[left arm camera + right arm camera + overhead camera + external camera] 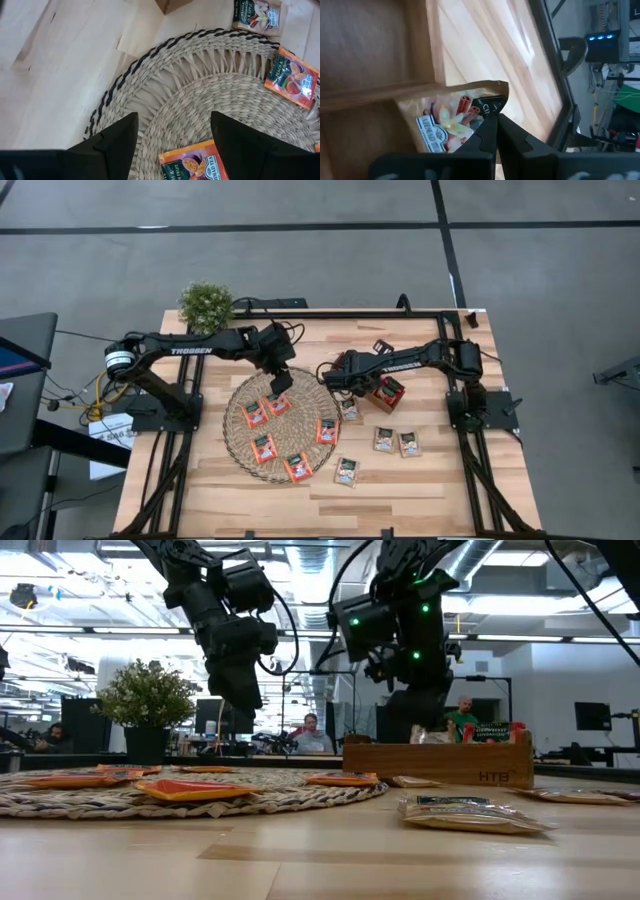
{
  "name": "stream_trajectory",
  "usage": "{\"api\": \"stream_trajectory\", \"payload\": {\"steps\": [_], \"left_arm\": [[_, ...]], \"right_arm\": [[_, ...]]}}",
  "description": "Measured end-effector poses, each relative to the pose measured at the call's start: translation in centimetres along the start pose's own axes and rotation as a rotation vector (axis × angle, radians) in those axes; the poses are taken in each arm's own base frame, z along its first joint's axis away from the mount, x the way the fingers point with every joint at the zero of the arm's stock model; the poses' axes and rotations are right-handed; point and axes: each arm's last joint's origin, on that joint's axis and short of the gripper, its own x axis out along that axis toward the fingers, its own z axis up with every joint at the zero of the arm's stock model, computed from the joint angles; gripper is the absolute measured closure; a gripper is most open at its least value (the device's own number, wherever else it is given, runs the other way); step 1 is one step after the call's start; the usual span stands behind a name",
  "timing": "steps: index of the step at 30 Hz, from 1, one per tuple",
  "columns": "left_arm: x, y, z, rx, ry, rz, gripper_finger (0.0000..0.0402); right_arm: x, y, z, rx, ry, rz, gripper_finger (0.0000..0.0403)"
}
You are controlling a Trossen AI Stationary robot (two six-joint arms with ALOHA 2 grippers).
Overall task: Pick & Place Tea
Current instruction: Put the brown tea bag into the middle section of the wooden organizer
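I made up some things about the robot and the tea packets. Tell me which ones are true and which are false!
1. The left gripper is open above the wicker mat. True.
2. The right gripper is open and holds nothing. False: it is shut on a tea sachet at the wooden tray.
3. All the tea sachets lie on the mat. False: some pale sachets lie on the bare table beside it.
4. A small green plant stands at the table's far left corner. True.
5. The orange sachets lie on the mat. True.
6. A person's hand is holding the tray. False: no hand touches it; people show only in the room behind.
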Motion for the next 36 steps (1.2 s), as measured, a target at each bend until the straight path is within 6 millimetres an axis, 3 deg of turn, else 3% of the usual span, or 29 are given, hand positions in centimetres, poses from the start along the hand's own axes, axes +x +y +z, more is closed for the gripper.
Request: {"api": "stream_trajectory", "payload": {"steps": [21, 36], "left_arm": [[0.03, 0.01, 0.01, 0.035, -0.001, 0.003, 0.0161], [0.03, 0.01, 0.01, 0.061, 0.000, 0.003, 0.0161]], "right_arm": [[-0.14, 0.04, -0.43, -0.008, 0.022, -0.011, 0.0399], [-0.26, 0.08, -0.61, 0.006, 0.040, -0.003, 0.0307]]}}
